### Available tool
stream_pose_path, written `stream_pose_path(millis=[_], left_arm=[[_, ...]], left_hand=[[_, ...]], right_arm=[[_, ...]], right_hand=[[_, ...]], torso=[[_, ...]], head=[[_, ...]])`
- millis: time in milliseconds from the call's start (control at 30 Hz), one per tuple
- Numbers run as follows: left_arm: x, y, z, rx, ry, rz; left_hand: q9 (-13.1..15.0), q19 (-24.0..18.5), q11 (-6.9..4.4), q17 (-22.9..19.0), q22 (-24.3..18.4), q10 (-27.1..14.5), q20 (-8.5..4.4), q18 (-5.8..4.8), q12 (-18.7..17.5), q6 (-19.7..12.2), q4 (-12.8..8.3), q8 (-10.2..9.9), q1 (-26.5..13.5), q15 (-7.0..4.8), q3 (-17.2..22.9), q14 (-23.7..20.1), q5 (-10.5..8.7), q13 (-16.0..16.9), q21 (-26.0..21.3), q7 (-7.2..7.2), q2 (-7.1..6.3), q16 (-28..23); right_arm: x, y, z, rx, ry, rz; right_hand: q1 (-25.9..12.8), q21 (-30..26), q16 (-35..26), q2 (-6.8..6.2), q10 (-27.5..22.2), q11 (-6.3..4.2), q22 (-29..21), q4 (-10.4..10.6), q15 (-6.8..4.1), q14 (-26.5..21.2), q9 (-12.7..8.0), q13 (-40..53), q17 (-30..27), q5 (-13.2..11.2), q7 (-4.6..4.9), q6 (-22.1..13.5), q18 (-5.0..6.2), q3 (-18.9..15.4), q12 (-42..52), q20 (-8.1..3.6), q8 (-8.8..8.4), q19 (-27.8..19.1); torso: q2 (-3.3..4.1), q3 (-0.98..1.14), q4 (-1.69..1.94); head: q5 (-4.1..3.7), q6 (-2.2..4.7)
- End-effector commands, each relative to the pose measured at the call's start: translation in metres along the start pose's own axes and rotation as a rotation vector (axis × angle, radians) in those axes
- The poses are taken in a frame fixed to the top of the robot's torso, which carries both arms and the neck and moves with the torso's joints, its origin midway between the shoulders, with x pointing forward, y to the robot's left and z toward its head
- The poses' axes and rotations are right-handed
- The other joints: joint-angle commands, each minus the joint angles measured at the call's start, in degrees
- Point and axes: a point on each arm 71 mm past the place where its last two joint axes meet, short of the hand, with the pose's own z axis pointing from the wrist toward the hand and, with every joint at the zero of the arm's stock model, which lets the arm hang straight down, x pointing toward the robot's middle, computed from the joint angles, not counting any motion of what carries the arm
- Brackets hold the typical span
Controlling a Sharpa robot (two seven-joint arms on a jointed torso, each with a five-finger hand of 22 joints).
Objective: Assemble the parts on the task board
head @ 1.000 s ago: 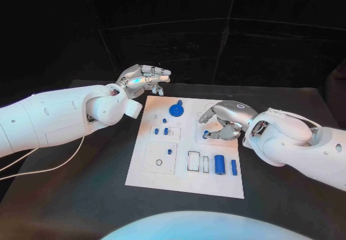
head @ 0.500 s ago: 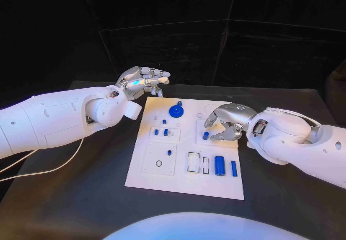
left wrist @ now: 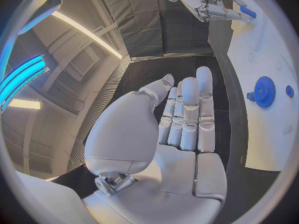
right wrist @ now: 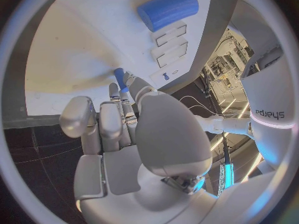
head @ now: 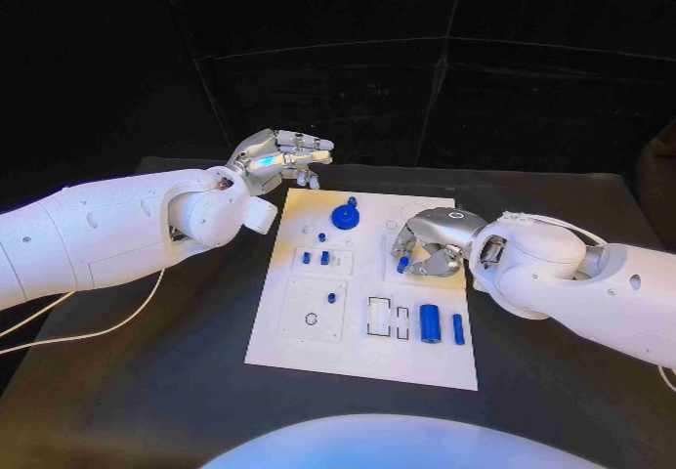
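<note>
**A:** What is on the left?

**B:** The left hand point(head: 282, 154) is raised beyond the far left corner of the white board point(head: 282, 337), fingers straight and side by side, holding nothing. It has not moved in the last second.

**A:** And across the board?

**B:** A blue gear point(head: 345, 215) sits near the far edge. Small blue pegs stand below it. A fat blue cylinder point(head: 430, 322) lies near the front right.

**A:** What changed on the right?

**B:** The right hand point(head: 430, 244) has turned at the wrist and drawn closer over the board's right side. It pinches a small blue peg point(head: 404, 264) between its fingertips, and the peg stands upright in a plate on the board.

**A:** Meaning?

**B:** The peg was already standing there when the fingers closed around it.
</note>
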Motion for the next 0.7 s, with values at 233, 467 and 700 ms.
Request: stream_pose_path(millis=[233, 467, 700], left_arm=[[0.0007, -0.0011, 0.0003, 0.006, 0.01, -0.007], [0.0006, -0.0009, 0.0003, 0.005, 0.01, -0.007], [-0.0002, -0.0009, -0.0002, 0.004, 0.008, -0.007]], left_hand=[[0.0, -0.1, 0.03, -0.1, -0.1, -0.2, 0.06, 0.32, 0.2, -0.1, -0.1, 0.0, 0.2, 0.01, -0.3, -0.4, 0.16, -0.1, -0.4, 0.07, 0.56, -0.2], [0.0, -0.1, 0.03, -0.1, -0.1, -0.2, 0.06, 0.32, 0.2, -0.1, -0.1, 0.0, 0.2, 0.01, -0.3, -0.4, 0.16, -0.1, -0.4, 0.07, 0.56, -0.2], [0.0, -0.1, 0.03, -0.1, -0.1, -0.2, 0.06, 0.32, 0.2, -0.1, -0.1, 0.0, 0.2, 0.01, -0.3, -0.4, 0.16, -0.1, -0.4, 0.07, 0.56, -0.2]], right_arm=[[0.0039, 0.0037, 0.0023, -0.025, 0.04, -0.011], [0.0017, 0.0036, 0.0018, -0.021, 0.003, -0.013], [-0.0048, 0.0037, -0.0011, -0.018, -0.088, -0.023]], right_hand=[[-0.1, 1.0, 1.1, 0.65, 3.6, -0.26, 1.4, 0.0, -0.45, 1.7, 0.5, 0.1, 0.5, -0.6, 0.07, 4.3, -0.05, 2.9, -1.0, -0.19, 1.33, 0.8], [0.7, 2.0, 1.8, 1.6, 6.1, -0.83, 3.3, -0.4, -1.0, 1.8, 0.7, 0.2, 1.1, -2.3, -0.48, 6.9, -0.35, 5.6, -1.6, -0.59, 2.02, 1.5], [2.0, 3.0, 2.4, 2.95, 7.8, -1.18, 5.0, -1.8, -1.26, 1.9, 0.7, 0.6, 1.5, -4.8, -0.64, 8.4, -0.63, 9.5, -2.0, -0.98, 2.24, 2.0]], torso=[[0.0, 0.04, -0.07], [0.01, 0.04, -0.05], [-0.02, 0.03, -0.01]], head=[[-0.02, -0.19], [0.0, -0.29], [0.05, -0.32]])
